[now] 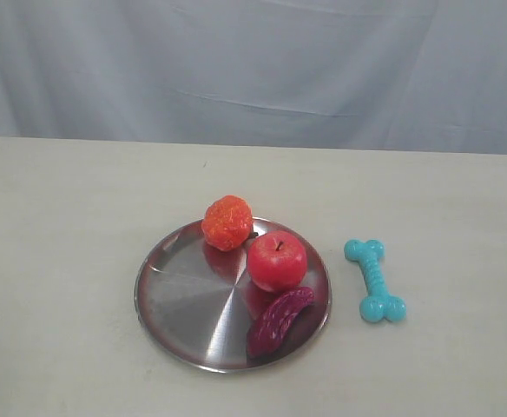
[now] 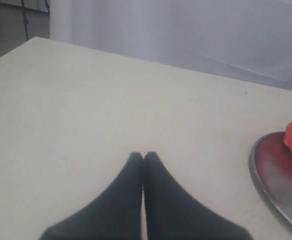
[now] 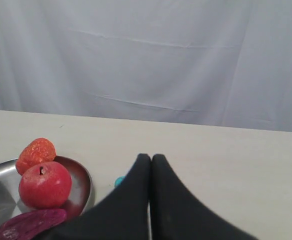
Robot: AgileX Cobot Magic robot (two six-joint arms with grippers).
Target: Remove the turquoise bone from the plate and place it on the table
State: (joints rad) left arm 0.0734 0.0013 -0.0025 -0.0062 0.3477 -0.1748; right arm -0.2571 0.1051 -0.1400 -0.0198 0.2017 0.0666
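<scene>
The turquoise bone [image 1: 375, 280] lies flat on the beige table [image 1: 62, 243], just right of the steel plate [image 1: 180, 295] and apart from its rim. In the right wrist view only a small turquoise tip of the bone [image 3: 119, 181] shows beside my right gripper [image 3: 148, 158], which is shut with nothing between its black fingers. The plate's rim [image 3: 88, 187] sits to one side of it. My left gripper [image 2: 143, 155] is shut and empty over bare table, away from the plate's edge [image 2: 256, 175]. Neither gripper appears in the exterior view.
On the plate sit a red apple [image 1: 276, 261], an orange bumpy fruit [image 1: 227, 222] and a dark purple curved toy [image 1: 278, 321]. A pale grey curtain [image 1: 253, 69] hangs behind the table's far edge.
</scene>
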